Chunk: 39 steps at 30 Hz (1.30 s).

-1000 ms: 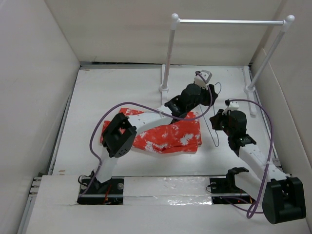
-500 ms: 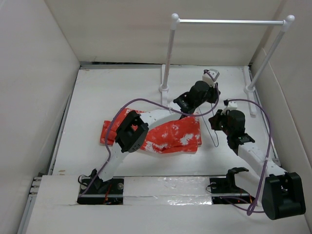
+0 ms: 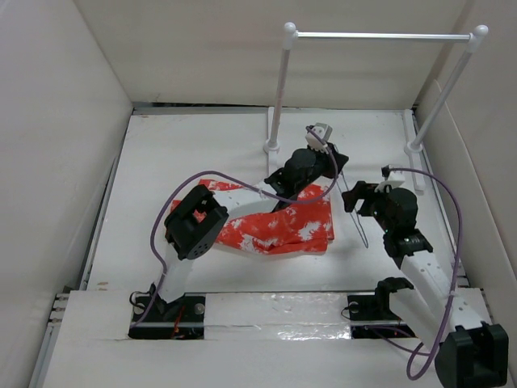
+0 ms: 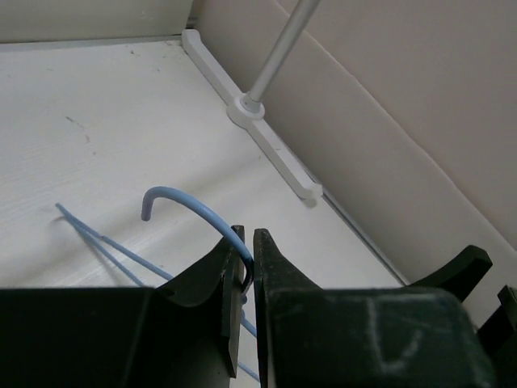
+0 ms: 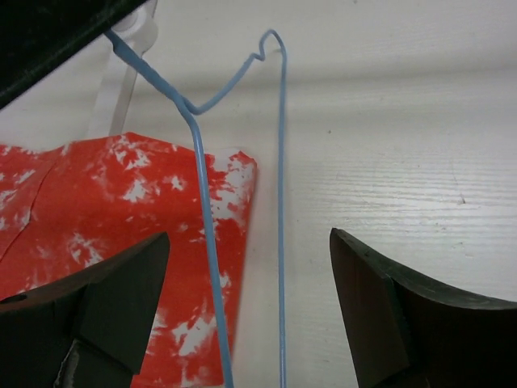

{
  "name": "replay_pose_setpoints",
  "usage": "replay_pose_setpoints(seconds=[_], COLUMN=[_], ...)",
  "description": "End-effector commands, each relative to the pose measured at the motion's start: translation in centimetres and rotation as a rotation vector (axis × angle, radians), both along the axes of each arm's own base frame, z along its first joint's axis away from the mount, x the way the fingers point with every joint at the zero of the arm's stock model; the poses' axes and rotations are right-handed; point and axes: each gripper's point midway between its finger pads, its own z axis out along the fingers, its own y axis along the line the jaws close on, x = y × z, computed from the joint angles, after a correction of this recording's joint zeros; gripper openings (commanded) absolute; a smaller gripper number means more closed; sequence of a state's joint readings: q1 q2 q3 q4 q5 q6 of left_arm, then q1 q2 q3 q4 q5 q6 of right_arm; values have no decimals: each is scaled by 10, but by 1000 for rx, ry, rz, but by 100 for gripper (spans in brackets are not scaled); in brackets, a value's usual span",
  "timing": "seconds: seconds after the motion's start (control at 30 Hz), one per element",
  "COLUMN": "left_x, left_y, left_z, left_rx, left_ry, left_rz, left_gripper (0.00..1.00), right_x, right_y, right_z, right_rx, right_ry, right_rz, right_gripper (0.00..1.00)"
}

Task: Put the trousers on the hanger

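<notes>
The orange-red trousers [image 3: 283,226] with white blotches lie folded flat on the white table, partly under my left arm; they also fill the lower left of the right wrist view [image 5: 97,210]. The thin blue hanger [image 3: 359,226] is held up just right of them, one wire over the trousers' edge [image 5: 202,202]. My left gripper [image 4: 246,259] is shut on the hanger's neck just below the curved hook [image 4: 174,194]; from above it [image 3: 336,162] sits past the trousers' far right corner. My right gripper [image 5: 250,275] hangs open over the hanger's two wires, touching neither [image 3: 352,198].
The white two-post rail stand [image 3: 380,35] rises at the back, its left foot [image 3: 271,147] close behind my left gripper and its right foot [image 3: 414,148] near the right wall. The stand's foot and post show in the left wrist view [image 4: 266,129]. White walls enclose the table.
My left gripper closed on the hanger near its hook. My right gripper opened but barely moved. The left wrist shifted slightly left.
</notes>
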State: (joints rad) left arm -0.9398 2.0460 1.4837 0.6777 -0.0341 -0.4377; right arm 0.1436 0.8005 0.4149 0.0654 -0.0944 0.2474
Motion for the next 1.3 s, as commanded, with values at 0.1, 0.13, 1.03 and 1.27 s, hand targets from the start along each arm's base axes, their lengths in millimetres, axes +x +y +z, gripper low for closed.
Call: replay_pose_setpoints(seconds=[0.1,0.13,1.03,1.27], left_x=[-49,-56,-35,-37], left_y=[10,10,93,92], left_z=[27,27,-27,-44], left_rx=[-226,-238,-416,-380], left_ry=[69,72,117,121], left_rz=[-83,-95,457,447], left_gripper=[0,0,0,0], right_x=[-20,-23,-31,-8], right_y=[-3,-3,51,62], right_z=[38,41,-62,-83], right_rx=[-22,-15,123,147], right_ry=[-71,-81,133,189], right_rz=[34,40,304,326], right_gripper=[85,82,45,62])
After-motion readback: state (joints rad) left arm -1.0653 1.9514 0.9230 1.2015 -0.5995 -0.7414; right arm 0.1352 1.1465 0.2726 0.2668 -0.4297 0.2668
